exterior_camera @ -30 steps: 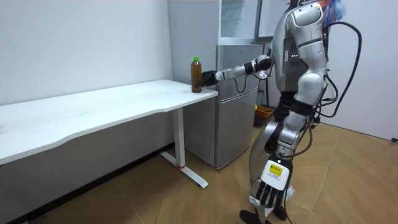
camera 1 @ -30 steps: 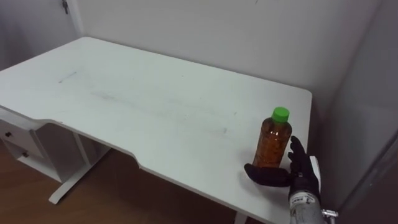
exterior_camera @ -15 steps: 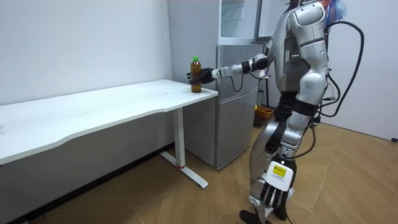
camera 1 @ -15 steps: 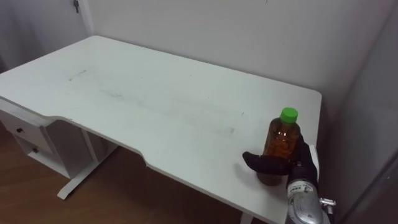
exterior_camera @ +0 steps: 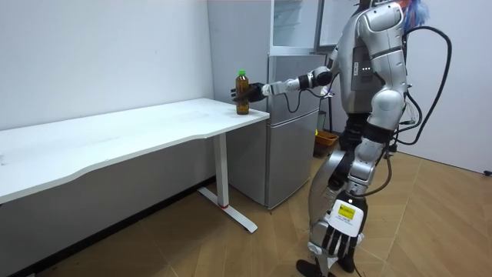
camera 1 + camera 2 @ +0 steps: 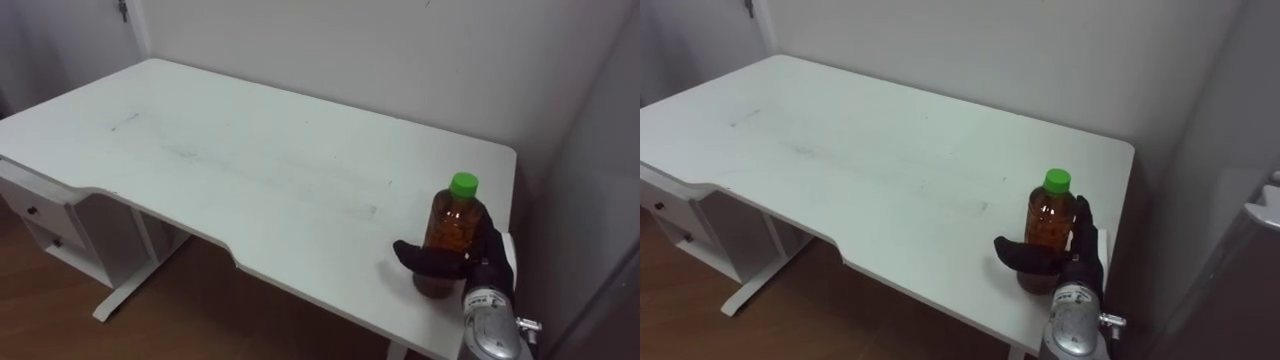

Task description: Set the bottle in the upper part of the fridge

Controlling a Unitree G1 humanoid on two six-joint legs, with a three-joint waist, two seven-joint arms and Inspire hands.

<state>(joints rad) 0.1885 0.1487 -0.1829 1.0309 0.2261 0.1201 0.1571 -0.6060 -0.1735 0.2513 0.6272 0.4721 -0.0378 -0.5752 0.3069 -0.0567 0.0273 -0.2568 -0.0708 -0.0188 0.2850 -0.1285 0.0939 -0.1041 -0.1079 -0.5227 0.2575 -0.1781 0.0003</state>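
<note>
Bottle (image 6: 452, 218) bottom is visible below right hand (image 6: 482, 268), curled round it.

Silver-grey body, dark joints, black cable behind torso. Black right robot hand (image 6: 488, 265), silver wrist; left robot hand (image 5: 336, 240) has yellow-white tag.

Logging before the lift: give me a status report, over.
Right hand curled round amber plastic bottle with green cap, upright on white table. Left hand open, hanging at side. Grey fridge beside table.
</note>
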